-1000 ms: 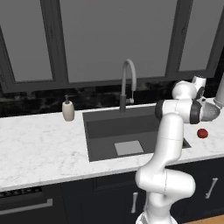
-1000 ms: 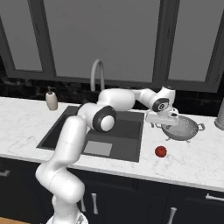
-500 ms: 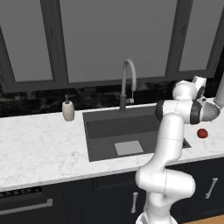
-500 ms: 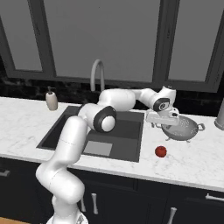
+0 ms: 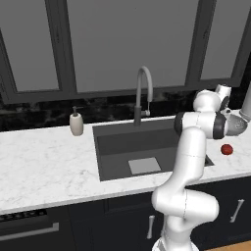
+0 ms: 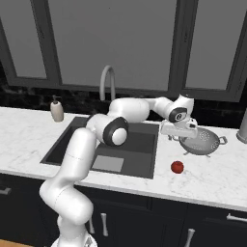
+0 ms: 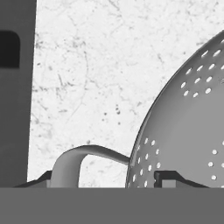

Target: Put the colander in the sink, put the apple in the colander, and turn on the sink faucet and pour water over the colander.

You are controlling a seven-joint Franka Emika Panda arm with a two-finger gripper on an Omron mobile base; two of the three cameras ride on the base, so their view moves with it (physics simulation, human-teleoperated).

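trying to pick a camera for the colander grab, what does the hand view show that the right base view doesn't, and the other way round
Hand view alone: close detail, with the fingertips either side of the loop handle and rim of the colander, and the holes in its wall.

Right base view alone: the whole layout, with the apple on the counter in front of the colander, the sink faucet, the soap dispenser, the drain plate of the sink, and the arm reaching across.

Both: the colander on the marble counter beside the sink, with the gripper at its handle.
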